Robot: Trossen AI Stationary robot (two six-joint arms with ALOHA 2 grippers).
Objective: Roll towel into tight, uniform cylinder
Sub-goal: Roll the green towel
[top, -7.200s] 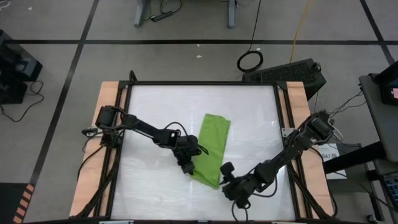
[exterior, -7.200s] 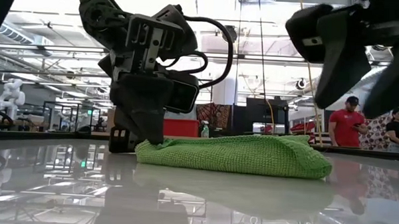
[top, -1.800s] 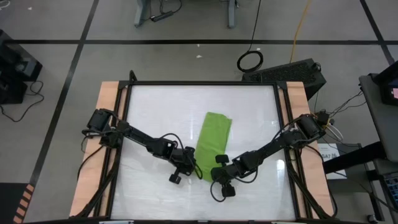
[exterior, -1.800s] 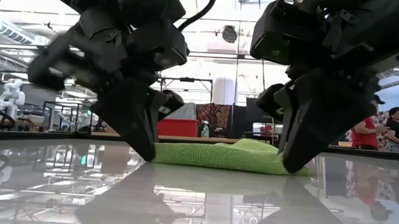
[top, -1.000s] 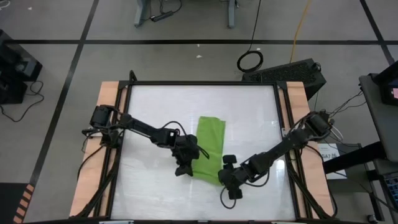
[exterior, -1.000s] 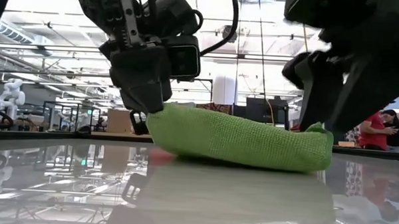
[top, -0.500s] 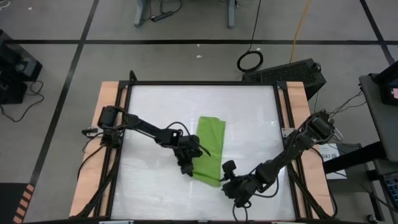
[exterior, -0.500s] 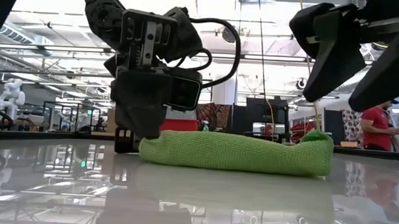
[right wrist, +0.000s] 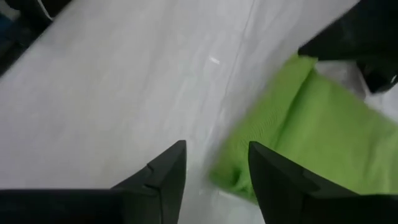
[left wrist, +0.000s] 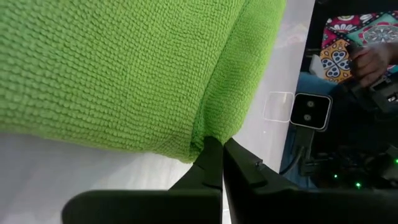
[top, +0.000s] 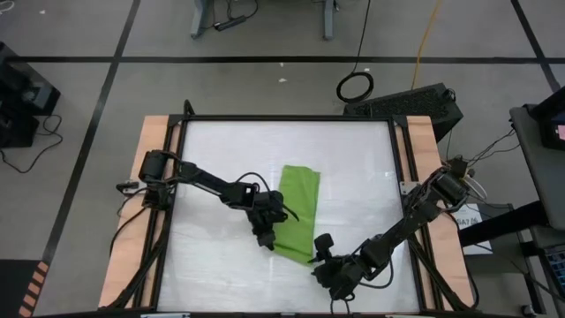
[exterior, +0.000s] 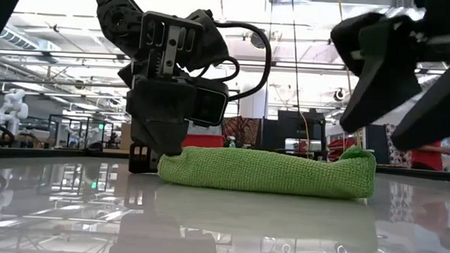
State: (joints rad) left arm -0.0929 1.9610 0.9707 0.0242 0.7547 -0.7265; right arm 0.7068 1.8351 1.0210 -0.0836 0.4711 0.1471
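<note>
Towel (top: 297,212) long axis front-to-back | left fingers (left wrist: 214,163) pinch its corner | right fingers (right wrist: 168,165) spread

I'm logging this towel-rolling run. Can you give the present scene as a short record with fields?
towel: lime-green towel lying folded into a long strip on the white table, not rolled
left tool: left tool shut on the towel's edge, low at the table
right tool: right tool open, raised off the table just clear of the towel's near end, holding nothing
</note>
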